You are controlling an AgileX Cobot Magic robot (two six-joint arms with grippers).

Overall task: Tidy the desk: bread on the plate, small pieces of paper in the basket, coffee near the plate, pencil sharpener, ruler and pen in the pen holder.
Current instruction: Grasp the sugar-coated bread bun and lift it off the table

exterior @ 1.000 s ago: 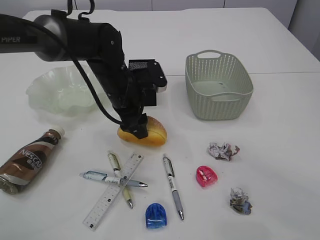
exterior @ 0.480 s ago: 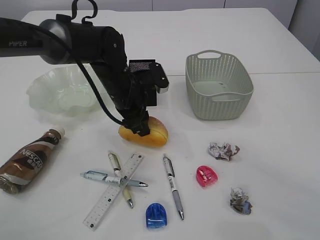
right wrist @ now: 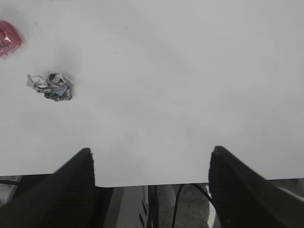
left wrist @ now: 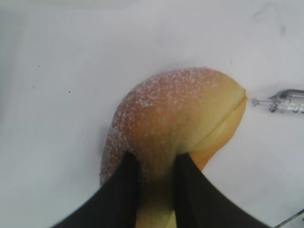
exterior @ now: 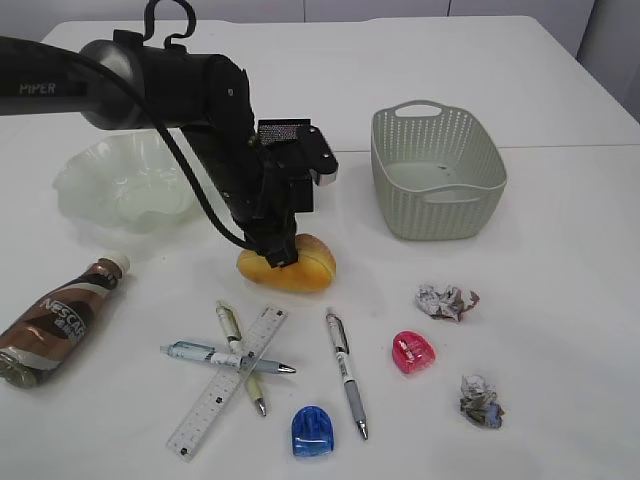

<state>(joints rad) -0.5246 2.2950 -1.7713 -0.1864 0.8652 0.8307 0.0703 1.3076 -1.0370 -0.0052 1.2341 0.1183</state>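
Observation:
My left gripper (exterior: 279, 250) is shut on the middle of the sugared yellow bread (exterior: 305, 268), which rests low on the table. In the left wrist view the jaws (left wrist: 154, 164) pinch the bread (left wrist: 180, 114). The pale green plate (exterior: 110, 185) lies at the back left and the coffee bottle (exterior: 55, 320) on its side at the left. Two paper balls (exterior: 446, 301) (exterior: 481, 402), a pink sharpener (exterior: 411, 352), a blue sharpener (exterior: 312, 431), a ruler (exterior: 225, 385) and pens (exterior: 345, 370) lie in front. My right gripper (right wrist: 152, 166) is open and empty over the table edge. The black pen holder shows behind my left gripper, partly hidden.
The grey-green basket (exterior: 437, 170) stands at the back right with nothing in it. A pen tip (left wrist: 282, 100) lies right of the bread. In the right wrist view, a paper ball (right wrist: 50, 86) and the pink sharpener (right wrist: 8, 39) lie to the left.
My left arm has stayed in place, its jaws closing on the bread, which has barely moved. Everything else is where it was.

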